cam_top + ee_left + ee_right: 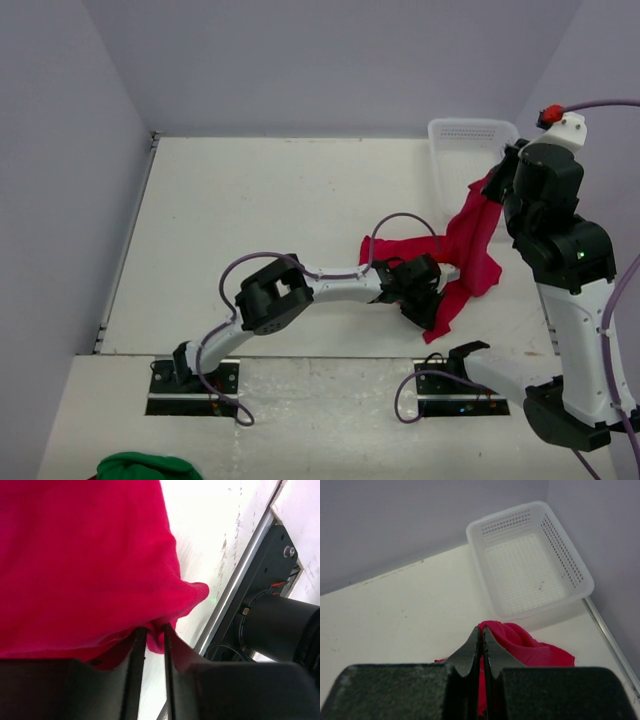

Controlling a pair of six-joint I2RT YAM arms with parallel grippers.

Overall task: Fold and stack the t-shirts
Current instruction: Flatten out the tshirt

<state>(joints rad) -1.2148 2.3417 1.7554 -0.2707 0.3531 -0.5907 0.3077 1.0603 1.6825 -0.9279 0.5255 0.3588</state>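
While the left pincer [154, 629] and right pincer [480, 631] each clamp it, the t-shirt [474, 240] hangs stretched diagonally between them.

1 t-shirt [478, 245] is held from the right gripper [497, 183], raised just before the basket [470, 124] in the far-right corner of the table [250, 220], down to the left gripper [428, 312], low near the front edge; 1 bundled cloth [140, 466] is noted at near left.

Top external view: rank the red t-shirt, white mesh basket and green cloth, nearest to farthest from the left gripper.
1. red t-shirt, pinched in the left gripper itself.
2. white mesh basket, far right corner.
3. green cloth, near left edge.
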